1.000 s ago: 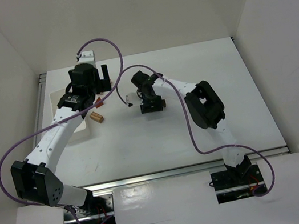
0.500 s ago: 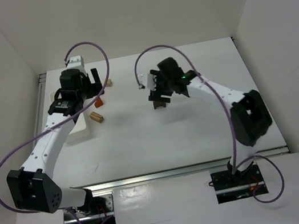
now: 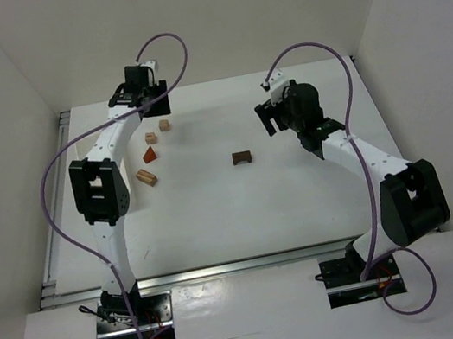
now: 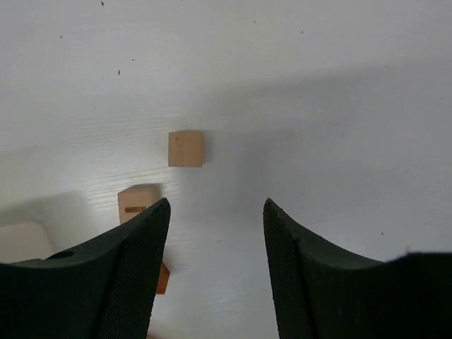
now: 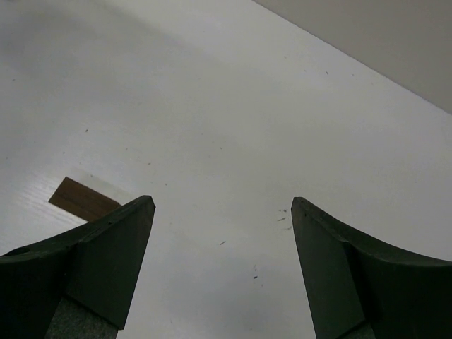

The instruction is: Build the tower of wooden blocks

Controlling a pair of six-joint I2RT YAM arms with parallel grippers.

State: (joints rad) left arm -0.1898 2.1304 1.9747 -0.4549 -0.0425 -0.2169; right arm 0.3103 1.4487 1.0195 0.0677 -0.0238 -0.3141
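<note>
While both claws hang spread and empty, the wooden blocks lie loose on the table point(image 3: 301, 191).
Left gripper point(image 4: 215, 208) hovers near one light tan cube point(image 3: 164, 125) and a second cube point(image 3: 150, 136), with the orange-red roof piece point(image 3: 149, 154) and a tan block point(image 3: 148, 177) just beside them. The dark brown arch point(image 3: 242, 157) sits apart, mid-table, left of the right gripper point(image 5: 222, 205).

The top camera looks down from high behind both arm bases point(image 3: 133, 313) over the whole bench point(image 3: 302, 200). The left wrist camera looks past the left pincer point(image 4: 216, 208) at a tan cube point(image 4: 186, 148). The right wrist camera, higher up, catches the brown arch point(image 5: 83, 199). Both blocks show from above too.
</note>
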